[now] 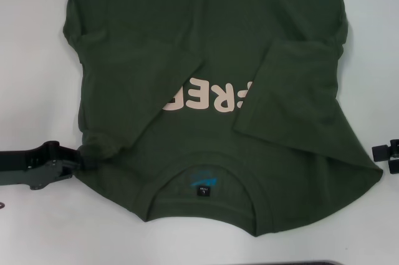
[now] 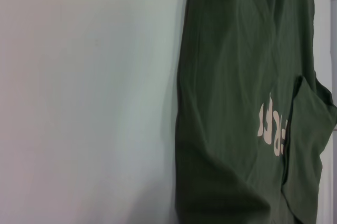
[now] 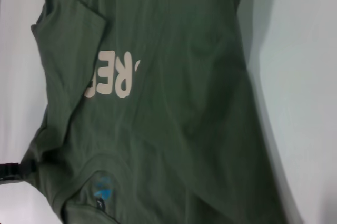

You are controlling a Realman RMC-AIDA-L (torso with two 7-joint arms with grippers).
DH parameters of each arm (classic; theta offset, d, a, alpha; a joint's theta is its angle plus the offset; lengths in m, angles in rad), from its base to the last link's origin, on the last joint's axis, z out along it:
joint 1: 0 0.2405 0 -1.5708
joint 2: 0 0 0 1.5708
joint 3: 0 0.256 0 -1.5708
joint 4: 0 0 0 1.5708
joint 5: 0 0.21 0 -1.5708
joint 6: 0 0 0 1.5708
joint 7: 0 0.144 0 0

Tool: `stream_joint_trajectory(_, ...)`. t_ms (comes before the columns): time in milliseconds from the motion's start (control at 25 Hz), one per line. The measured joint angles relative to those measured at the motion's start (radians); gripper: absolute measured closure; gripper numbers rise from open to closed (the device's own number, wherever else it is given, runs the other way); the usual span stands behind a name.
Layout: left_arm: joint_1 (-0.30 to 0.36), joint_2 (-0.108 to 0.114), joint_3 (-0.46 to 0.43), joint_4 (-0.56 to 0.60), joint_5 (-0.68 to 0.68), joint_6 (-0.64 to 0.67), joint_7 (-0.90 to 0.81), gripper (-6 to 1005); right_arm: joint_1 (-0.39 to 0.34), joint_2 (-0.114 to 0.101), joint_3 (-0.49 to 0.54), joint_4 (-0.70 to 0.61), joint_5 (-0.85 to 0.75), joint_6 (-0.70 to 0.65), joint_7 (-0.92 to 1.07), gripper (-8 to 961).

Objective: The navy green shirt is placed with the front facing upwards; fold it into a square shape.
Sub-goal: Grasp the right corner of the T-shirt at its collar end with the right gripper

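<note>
While the navy green shirt [image 1: 206, 59] lies spread front-up on the white table [image 1: 31, 40], its collar points toward the robot and its hem runs out of the head view at the far edge; the cream block letters [image 1: 209, 96] on the chest read upside down from the head camera, and part of the word is hidden. The sleeve on the robot's right side is folded inward [image 1: 293, 90] across the chest, overlapping the end of the lettering; the sleeve on the left side is also folded inward across the chest. A black neck label [image 1: 204, 189] sits inside the collar, with a blue mark just above it.

The left gripper [image 1: 75, 160] lies low on the table at the shirt's near left edge; its black fingers meet the fabric, and the jaws appear closed on that cloth, the fabric puckering at the contact point. The right wrist view shows the same black gripper [image 3: 16, 171] touching the shirt's edge near the collar.

The right gripper [image 1: 388, 156] stands at the right edge of the head view, just beside the shirt's near right corner but apart from it; only a small black part of it is visible, but its jaws are open. The left wrist view shows the shirt [image 2: 242, 103] and bare table [image 2: 84, 97] beside it.
</note>
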Motion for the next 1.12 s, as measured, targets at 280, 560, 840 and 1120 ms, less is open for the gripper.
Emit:
stream_joint_trajectory(280,-0.002,0.001,0.000,0.000,0.000,-0.001,-0.002,955,0.003,0.003,-0.022,0.000,0.000,0.013,0.015,9)
stream_joint_trajectory(560,-0.002,0.001,0.000,0.000,0.000,-0.001,-0.003,955,0.010,0.016,-0.029,0.002,0.000,0.020,0.015,9)
stream_joint_trajectory(840,-0.002,0.002,0.000,0.001,0.000,-0.002,-0.003,956,0.014,0.024,-0.044,0.003,0.000,0.022,0.015,8)
stream_joint_trajectory(1120,-0.002,0.002,0.000,0.001,0.000,-0.002,-0.003,956,0.014,0.029,-0.046,0.003,0.000,0.022,0.015,8)
